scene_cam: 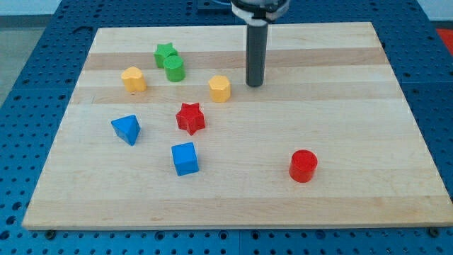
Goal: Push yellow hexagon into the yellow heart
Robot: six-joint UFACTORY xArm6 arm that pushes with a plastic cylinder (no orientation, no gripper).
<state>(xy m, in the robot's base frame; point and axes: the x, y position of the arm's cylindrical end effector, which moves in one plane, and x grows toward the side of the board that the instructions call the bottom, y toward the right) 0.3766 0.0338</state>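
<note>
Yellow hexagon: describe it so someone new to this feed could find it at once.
Start at the wooden board and find my tip near the view's top centre. The yellow hexagon sits just to the view's left of it, apart from it, above the red star. The only other yellow block, the yellow heart, lies farther left beside the green blocks.

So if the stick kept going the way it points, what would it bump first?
My tip points straight down, so it probably meets the wooden board first; the yellow hexagon sits apart at the view's left.
</note>
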